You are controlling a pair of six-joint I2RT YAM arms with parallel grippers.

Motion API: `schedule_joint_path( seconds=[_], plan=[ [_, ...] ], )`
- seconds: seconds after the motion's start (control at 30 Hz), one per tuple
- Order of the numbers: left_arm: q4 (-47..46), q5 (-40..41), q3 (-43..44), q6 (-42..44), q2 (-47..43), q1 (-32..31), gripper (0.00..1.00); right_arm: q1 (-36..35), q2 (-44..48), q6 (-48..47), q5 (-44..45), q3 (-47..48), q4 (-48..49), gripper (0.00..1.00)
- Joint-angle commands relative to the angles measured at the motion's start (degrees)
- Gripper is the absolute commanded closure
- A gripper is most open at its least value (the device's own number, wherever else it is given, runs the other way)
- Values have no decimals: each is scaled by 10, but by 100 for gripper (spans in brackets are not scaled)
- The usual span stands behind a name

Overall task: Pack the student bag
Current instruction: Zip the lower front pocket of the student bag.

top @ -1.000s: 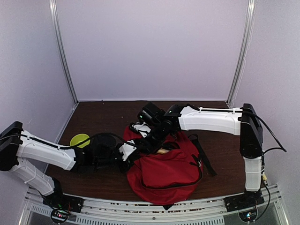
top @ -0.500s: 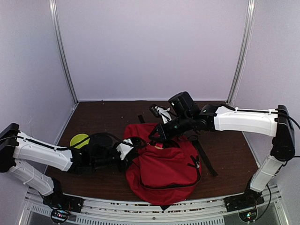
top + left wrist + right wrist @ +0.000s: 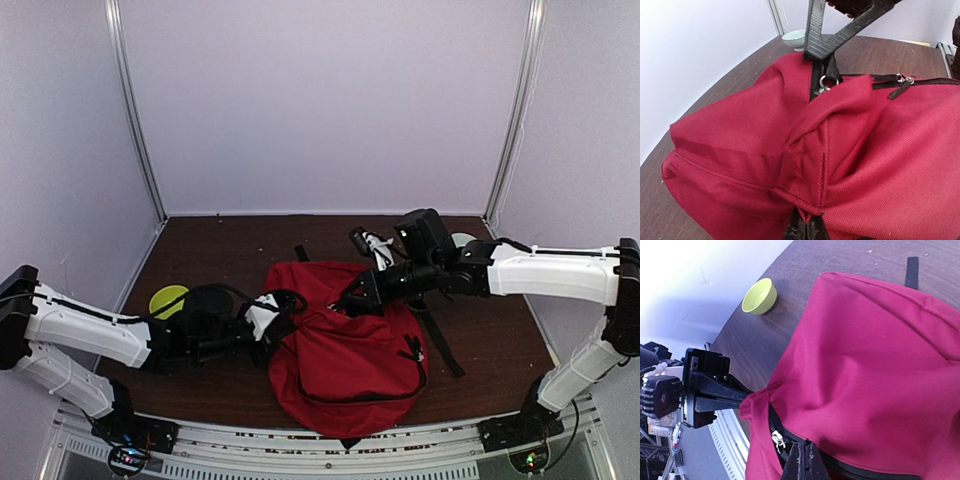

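Green bowl point(image 3: 168, 298): near the counter's point(image 3: 230, 245) left edge, just beside the left arm point(image 3: 90, 328) and apart from the bag.
Left jaws: clenched on a fold of red fabric at the bag's left end, low over the counter.
Student bag point(image 3: 350, 360): lies slumped at the middle of the counter's near edge. A dark zip line curves along its near and right sides, and a black zipper pull point(image 3: 901, 85) lies on top.
Right jaws: clenched on another zip line across the bag's middle, beside a small metal ring point(image 3: 824, 82). I cannot tell whether they pinch the pull or only the fabric.
Black strap point(image 3: 437, 335): trails off the bag toward the right edge.
Pale bowl point(image 3: 794, 39): near the far right corner, behind the right arm point(image 3: 550, 272).
Change over the last second: the right arm has unfolded from a high elbow to a long low reach from the right edge. Its jaws have moved rightward over the bag. The left arm, its grip and the green bowl have hardly moved.
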State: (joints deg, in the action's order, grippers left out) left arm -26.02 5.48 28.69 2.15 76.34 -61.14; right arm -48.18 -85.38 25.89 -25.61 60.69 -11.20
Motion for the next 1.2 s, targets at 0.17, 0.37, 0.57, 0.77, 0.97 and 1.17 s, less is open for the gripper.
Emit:
schedule_joint_path(
  seconds=[0.17, 0.37, 0.57, 0.77, 0.97, 1.17],
  plan=[
    [-16, 27, -57, -40, -60, 7, 100, 103, 52, -4, 51, -73, 27, 100],
    [-18, 53, -98, -59, -108, 7, 100, 156, 50, -18, 53, -108, 18, 100],
    [-5, 89, -121, -67, -156, 7, 100, 198, 57, -15, 55, -165, 23, 100],
    [10, 103, -121, -67, -159, 7, 100, 198, 48, -12, 46, -195, 38, 100],
    [10, 115, -111, -64, -140, 8, 100, 198, 75, -15, 39, -187, 22, 100],
    [63, 118, -56, -84, -100, 35, 100, 198, 124, -28, 31, -179, -10, 81]
  ],
)
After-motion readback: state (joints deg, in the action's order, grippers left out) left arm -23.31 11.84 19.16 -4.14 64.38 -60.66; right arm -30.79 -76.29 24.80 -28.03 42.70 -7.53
